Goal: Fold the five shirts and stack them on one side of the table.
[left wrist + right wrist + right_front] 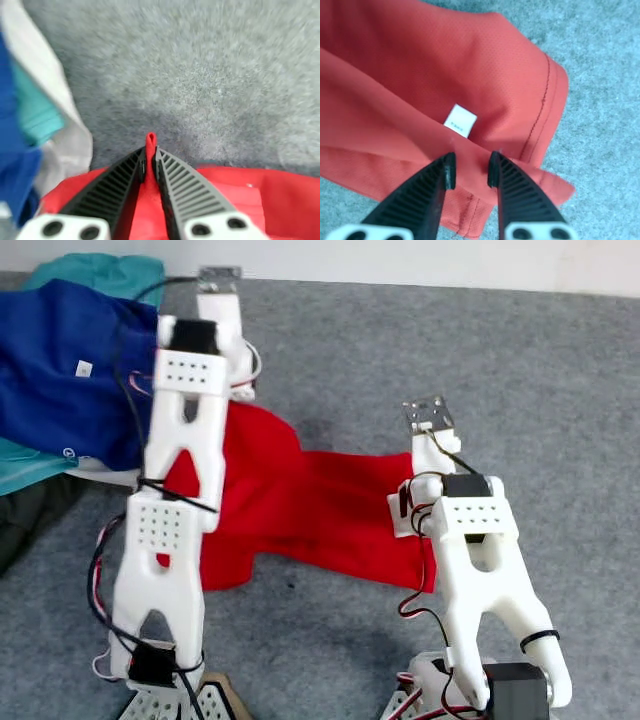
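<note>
A red shirt [320, 500] lies spread across the middle of the grey carpet. My left arm [185, 430] stretches over the shirt's left part. In the left wrist view my left gripper [150, 150] is shut on a raised pinch of the red shirt [280, 195], with a tip of cloth poking out between the jaws. My right gripper [410, 515] is at the shirt's right edge. In the right wrist view it [471, 172] is open by a narrow gap, its fingertips on either side of a fold of the red shirt [445, 60], near a white tag [460, 120].
A heap of other shirts sits at the far left: a blue shirt [60, 380] on top, a teal shirt [100, 270] behind it, white cloth [65, 125] at its edge and a dark garment [30, 520] at the left edge. Bare grey carpet [540, 370] spreads to the right.
</note>
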Controlling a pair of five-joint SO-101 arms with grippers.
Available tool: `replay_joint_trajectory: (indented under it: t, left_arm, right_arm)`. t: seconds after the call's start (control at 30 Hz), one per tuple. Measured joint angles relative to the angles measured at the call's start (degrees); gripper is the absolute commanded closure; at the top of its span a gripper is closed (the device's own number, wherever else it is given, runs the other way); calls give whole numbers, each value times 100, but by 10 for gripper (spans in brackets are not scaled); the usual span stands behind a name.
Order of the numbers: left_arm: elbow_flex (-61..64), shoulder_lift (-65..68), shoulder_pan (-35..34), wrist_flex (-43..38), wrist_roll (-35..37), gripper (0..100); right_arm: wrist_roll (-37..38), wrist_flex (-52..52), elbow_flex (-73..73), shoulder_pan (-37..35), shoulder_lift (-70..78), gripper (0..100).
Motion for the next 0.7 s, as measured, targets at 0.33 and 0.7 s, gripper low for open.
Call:
replay_joint_trajectory:
  t: [0.33,0.7]
  left_arm:
    - [4668,-3701,0,-9,-343,994]
    - [10338,-6778,0,-2084,-932,994]
  right_arm:
    - [0,0,0,0,0,882]
    - [0,0,0,0,0,882]
